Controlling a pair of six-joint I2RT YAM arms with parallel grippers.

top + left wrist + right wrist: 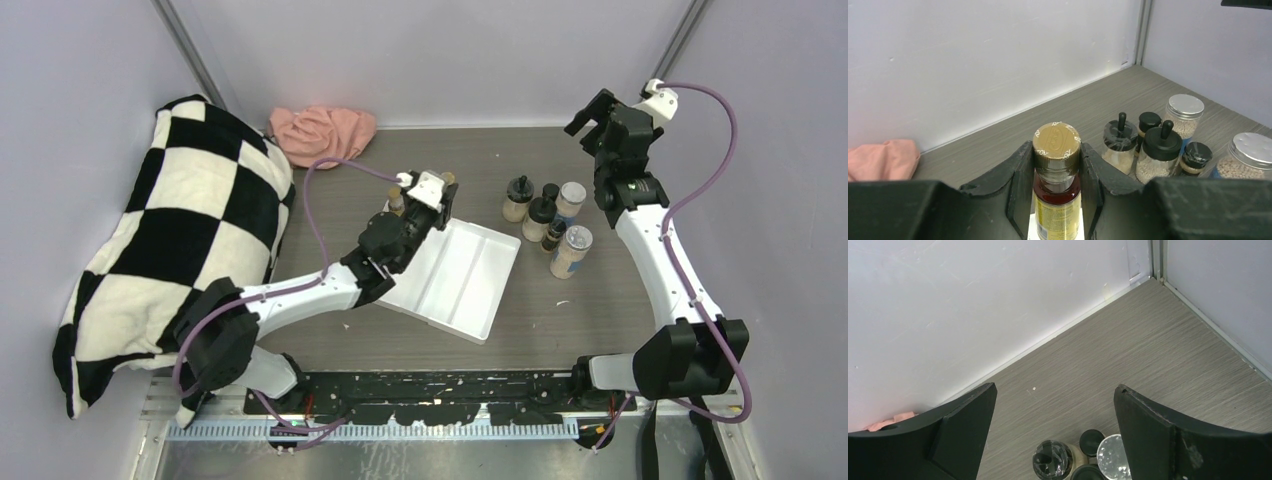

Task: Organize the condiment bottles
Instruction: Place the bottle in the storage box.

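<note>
My left fingers (1020, 187) clamp the slim yellow bottle (1058, 220) just under its brown cap (1056, 142), probably glass, slick and tippy, so the neck suits, while my right fingers (963, 425) hang wide apart.

Bottle cluster (543, 213) crowds tray's (470, 290) right; pillow (170, 230) blocks left.

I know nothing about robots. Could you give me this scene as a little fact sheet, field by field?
Left hand: shut on a slim yellow bottle with brown cap, at the far left corner of the white divided plastic tray
Right hand: open, holding nothing, near the back right corner
Tray contents: another brown-capped bottle in the far left corner; the rest that shows is empty
Waiting group: on the grey wood-grain table, right of the tray: two black-lidded beige jars, two clear silver-lidded shakers, two tiny dark bottles
Also present: black-and-white checkered cushion, pink cloth
</note>
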